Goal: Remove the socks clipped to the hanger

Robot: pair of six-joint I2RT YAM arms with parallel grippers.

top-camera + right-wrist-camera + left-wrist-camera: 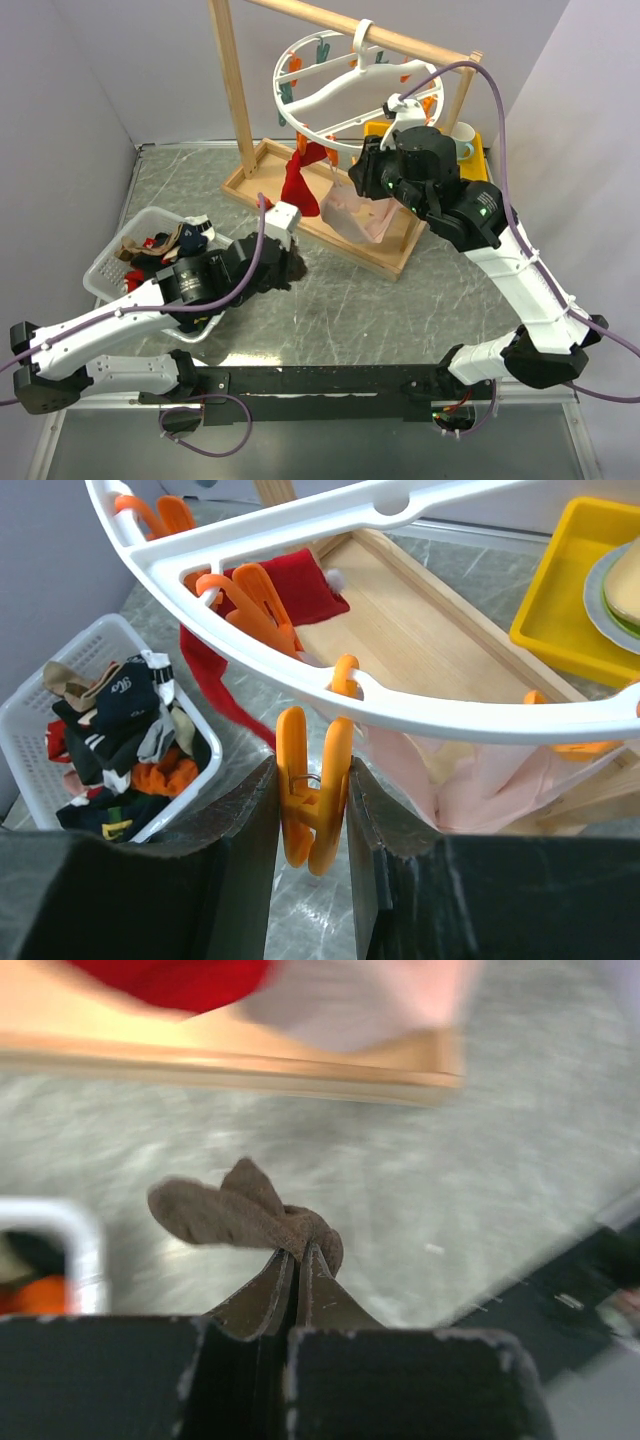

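Observation:
The white round hanger (345, 88) hangs from a wooden rack. A red sock (300, 180) and a pale pink sock (355, 215) hang clipped to it. My right gripper (375, 170) is at the ring's near rim. In the right wrist view its jaws (312, 770) press both sides of an empty orange clip (312, 810) under the ring (450, 715), with the red sock (290, 590) and the pink sock (480, 780) to either side. My left gripper (300, 1250) is shut on a brown sock (230, 1215) (290, 262) above the table, between the rack and the basket.
A white basket (110, 260) holding several socks (165, 245) stands at the left. The wooden rack (232, 90) has a tray base (420, 630). A yellow tray (560, 590) with a plate sits behind it, next to a white cup (465, 140).

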